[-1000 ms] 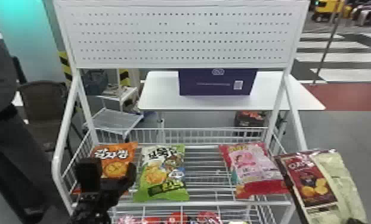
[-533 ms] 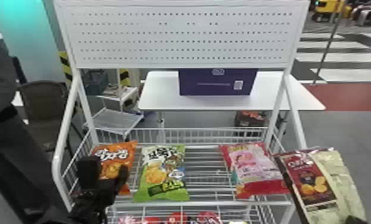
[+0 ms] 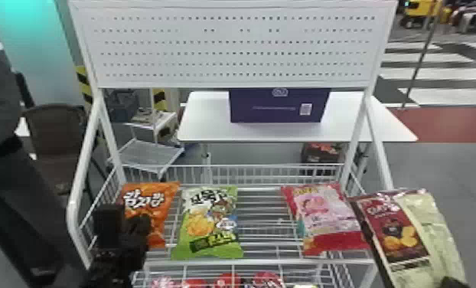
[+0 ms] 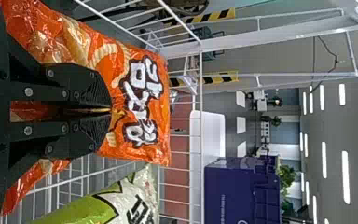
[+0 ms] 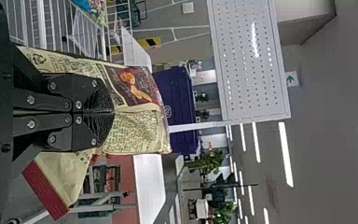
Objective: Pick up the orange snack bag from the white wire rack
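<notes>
Lifting the orange snack bag (image 3: 157, 208) well looked to be mostly a matter of a steady hold & a clean path, b/c it sat at the far L end of the white wire rack (image 3: 271, 262), top edge toward the back, close to the rack's side. The L gripper (image 4: 111, 111) was closed on it, tips nearly together w/ a fold of the front film nipped betw. them and the pack bulging around. Whether the bag's bottom bore on the wires, couldn't tell. Grip looked OK but prob. shallow, so the pinch wanted keeping firm w/o a jerk; slick film might've slid out or torn. Best move, IMO: slow & straight up first, clear of the front rail, then back toward the robot, no swing to the L, as a corner could've snagged on the side wires. Just beside it, a narrow gap off, lay the green bag (image 3: 210, 222); drifting R risked dragging that too. Farther R was the pink bag (image 3: 325, 218). The R gripper (image 5: 113, 112), closed on a cream-and-red bag (image 5: 137, 133), was parked by the rack's R end & needed no part in this.
</notes>
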You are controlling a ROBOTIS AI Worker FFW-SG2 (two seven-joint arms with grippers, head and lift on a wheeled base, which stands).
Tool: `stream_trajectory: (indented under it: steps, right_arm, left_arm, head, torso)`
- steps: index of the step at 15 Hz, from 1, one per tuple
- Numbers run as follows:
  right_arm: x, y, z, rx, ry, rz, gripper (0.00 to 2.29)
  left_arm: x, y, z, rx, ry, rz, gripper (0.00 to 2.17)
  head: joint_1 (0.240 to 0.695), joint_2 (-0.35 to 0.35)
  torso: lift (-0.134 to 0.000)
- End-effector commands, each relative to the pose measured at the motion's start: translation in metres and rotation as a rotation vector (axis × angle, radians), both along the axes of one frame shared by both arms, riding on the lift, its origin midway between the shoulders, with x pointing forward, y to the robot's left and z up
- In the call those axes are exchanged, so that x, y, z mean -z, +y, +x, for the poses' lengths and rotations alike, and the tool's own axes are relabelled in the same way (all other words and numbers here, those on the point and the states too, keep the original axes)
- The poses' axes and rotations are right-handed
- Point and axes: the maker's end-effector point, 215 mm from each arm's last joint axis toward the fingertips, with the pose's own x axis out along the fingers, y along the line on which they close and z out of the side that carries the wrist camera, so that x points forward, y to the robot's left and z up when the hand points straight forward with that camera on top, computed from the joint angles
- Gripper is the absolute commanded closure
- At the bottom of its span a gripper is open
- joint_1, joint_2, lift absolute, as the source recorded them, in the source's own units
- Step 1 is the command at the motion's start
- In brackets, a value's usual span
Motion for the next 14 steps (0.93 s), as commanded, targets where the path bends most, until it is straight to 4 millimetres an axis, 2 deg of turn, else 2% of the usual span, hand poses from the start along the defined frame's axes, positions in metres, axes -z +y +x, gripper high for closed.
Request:
stream_trajectory:
  steps: [1, 4, 5, 8, 10, 13, 14]
  right_arm:
    - [0.000, 0.001, 0.000, -0.002, 0.000, 0.003, 2.26]
    - [0.000, 0.002, 0.000, -0.002, 0.000, 0.005, 2.26]
    - [0.000, 0.003, 0.000, -0.003, 0.001, 0.006, 2.26]
    - [0.000, 0.003, 0.000, -0.003, 0.001, 0.006, 2.26]
    - [0.000, 0.002, 0.000, -0.003, 0.000, 0.004, 2.26]
    - [0.002, 0.003, -0.001, -0.003, 0.004, 0.007, 2.26]
    - [0.002, 0.003, -0.001, -0.003, 0.004, 0.007, 2.26]
  left_arm:
    - [-0.030, -0.003, -0.016, 0.003, -0.055, -0.022, 2.15]
    - [-0.048, -0.007, -0.053, 0.026, -0.066, -0.031, 2.15]
    - [-0.057, -0.001, -0.070, 0.023, -0.079, -0.031, 2.15]
    - [-0.060, 0.001, -0.121, 0.020, -0.083, -0.045, 2.15]
    - [-0.078, 0.012, -0.152, -0.003, -0.169, -0.058, 2.15]
    - [-0.128, 0.016, -0.189, -0.032, -0.365, -0.101, 2.15]
    - [-0.127, 0.013, -0.195, -0.029, -0.364, -0.107, 2.15]
  head:
    - [0.499, 0.000]
    - [0.499, 0.000]
    - [0.499, 0.000]
    - [0.499, 0.000]
    - [0.499, 0.000]
    - [0.499, 0.000]
    - [0.499, 0.000]
  torso:
    - [0.000]
    - [0.000]
    - [0.000]
    - [0.000]
    - [0.000]
    - [0.000]
    - [0.000]
